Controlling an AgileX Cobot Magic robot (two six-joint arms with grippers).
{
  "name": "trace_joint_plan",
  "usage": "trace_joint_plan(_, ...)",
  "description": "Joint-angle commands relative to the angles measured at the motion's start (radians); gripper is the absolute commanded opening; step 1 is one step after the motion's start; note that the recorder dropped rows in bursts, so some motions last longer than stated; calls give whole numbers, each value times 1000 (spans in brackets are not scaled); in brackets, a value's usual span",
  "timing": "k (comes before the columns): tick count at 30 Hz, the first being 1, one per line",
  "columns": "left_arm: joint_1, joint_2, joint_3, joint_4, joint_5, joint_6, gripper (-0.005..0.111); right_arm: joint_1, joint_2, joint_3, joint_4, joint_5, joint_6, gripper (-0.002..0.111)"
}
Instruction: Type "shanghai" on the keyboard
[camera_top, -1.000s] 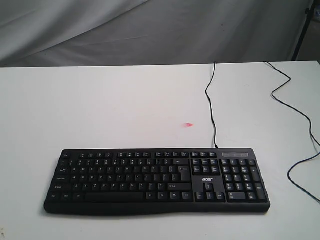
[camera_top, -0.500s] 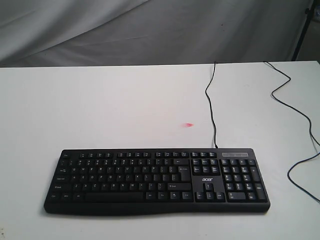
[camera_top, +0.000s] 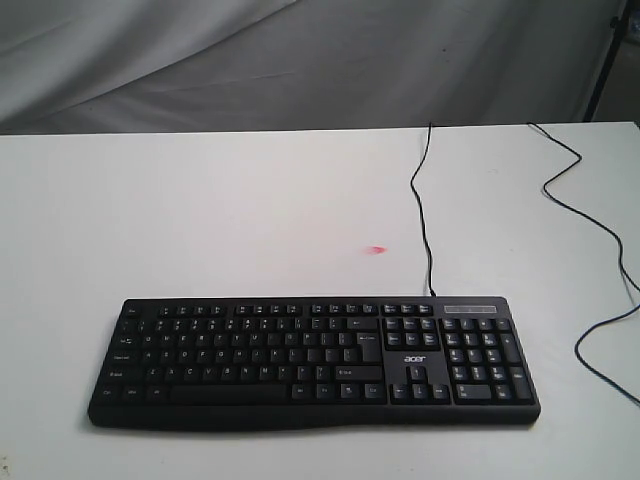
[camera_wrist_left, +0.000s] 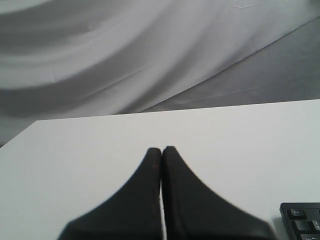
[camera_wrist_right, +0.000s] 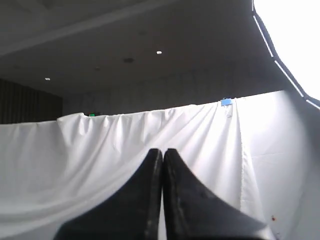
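On my wrist feeds the left gripper (camera_wrist_left: 161, 149) has its two black fingers pressed flat together with nothing between them, and the right gripper (camera_wrist_right: 162, 151) is closed the same way, also empty.

The keyboard (camera_top: 313, 362) lies flat at the near edge of the bench (camera_top: 200, 220), long side running left to right and about centred in the exterior view. It is wide, black and full-size, with small white legends, a number pad at its right end and a white "acer" logo above the arrow keys. One corner of it shows in the left wrist view, off to the side of the closed fingers.

Just beyond the keyboard I see a small pink mark (camera_top: 377, 249) on the plain white bench top. A thin black cable (camera_top: 422, 215) leaves the keyboard's back edge and runs to the far edge of the bench. A second cable (camera_top: 590, 225) snakes along the right side, well apart from the keys.

Behind the bench hangs creased pale cloth (camera_top: 300, 60), with a dark stand (camera_top: 603, 60) at the far right. The right wrist view looks over the cloth to a dim ceiling with small lights (camera_wrist_right: 158, 52).
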Motion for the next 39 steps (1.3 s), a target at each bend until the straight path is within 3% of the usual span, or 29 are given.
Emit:
trace_joint_plan(1,-4,3,5,-1,-5,-3,1,-7,100,-166,-82,139,-30,0)
trace_joint_plan(11,-4,3,5,-1,-5,-3,1,1,315,-521,-65,369,-188,0)
trace_joint_plan(18,-4,3,5,-1,-5,-3,1,1,464,-732,139,542,-535,0)
trace_joint_plan(25,-4,3,5,-1,-5,-3,1,1,624,-945,210,669,-622,0)
trace_joint_plan(32,-4,3,5,-1,-5,-3,1,1,728,-998,518,740,-950,0)
trace_joint_plan(39,-4,3,5,-1,-5,-3,1,1,887,-998,580,980,-1051,0)
